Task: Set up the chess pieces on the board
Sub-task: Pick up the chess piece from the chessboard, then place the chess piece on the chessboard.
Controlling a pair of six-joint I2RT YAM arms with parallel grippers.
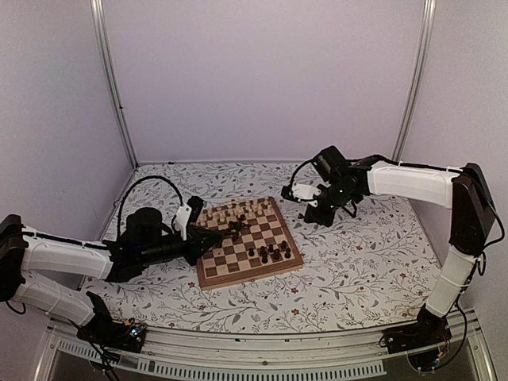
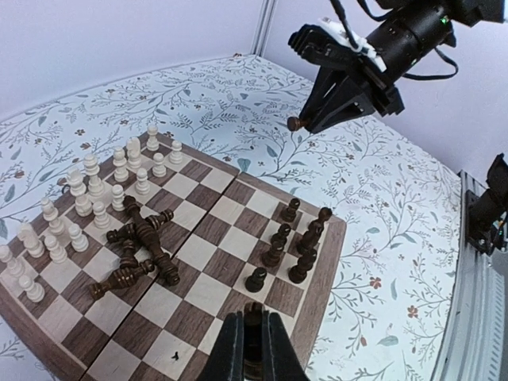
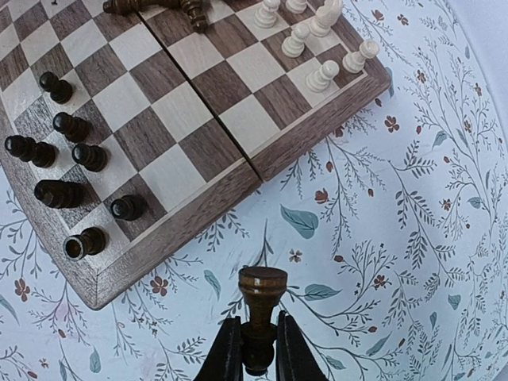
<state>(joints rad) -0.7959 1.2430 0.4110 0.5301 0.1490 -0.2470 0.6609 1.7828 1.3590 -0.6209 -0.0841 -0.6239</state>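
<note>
Dark piece pinched base-outward in right gripper, just beyond rim of board; dark ranks ahead-left. Left gripper closed.

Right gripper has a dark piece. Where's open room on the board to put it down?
The board is bare in a band between the fallen dark heap and the standing dark cluster, up to the rim facing the right gripper and its dark piece. Crowded: that heap, the cluster's corner, the pale rows.
</note>
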